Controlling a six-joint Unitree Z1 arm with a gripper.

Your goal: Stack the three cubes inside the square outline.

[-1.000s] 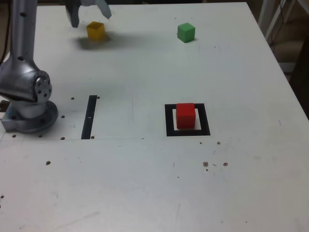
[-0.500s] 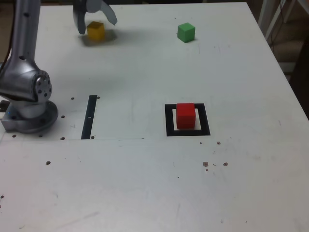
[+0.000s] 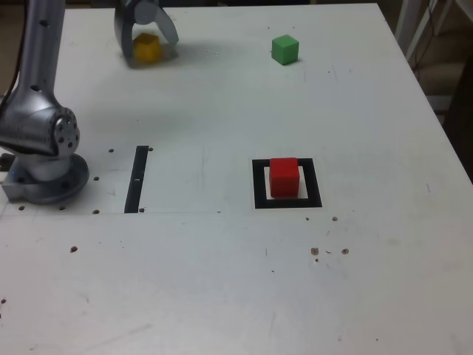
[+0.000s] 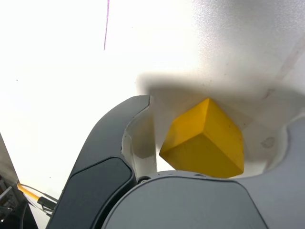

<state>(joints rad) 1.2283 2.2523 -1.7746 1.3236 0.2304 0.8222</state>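
Your gripper (image 3: 146, 46) is down at the far edge of the tabletop (image 3: 222, 281), jaws parted and straddling the yellow cube (image 3: 146, 48), one finger on each side of it in the exterior view. In the wrist view the yellow cube (image 4: 204, 140) sits right between the two dark fingers (image 4: 112, 157), turned corner-on to them instead of flat-faced. You can see pale gaps on both sides, so nothing is clamped yet; the jaws look released around the block, not pressed on it.

That is the relation to watch: the cube lies off centre in the gap, nearer the wrist view's left finger, no sideways reach needed, but its faces are skewed to the fingers. My read is that closing now may twist the block square as the fingers meet it, or nudge it off line.

The red cube (image 3: 284, 176) already stands inside the square outline (image 3: 257, 185), well apart from you, nearer the camera and toward the exterior view's right. The green cube (image 3: 284, 49) waits along the far edge, further to the exterior view's right of your gripper. So one block is placed, and this yellow one looks like your second layer.
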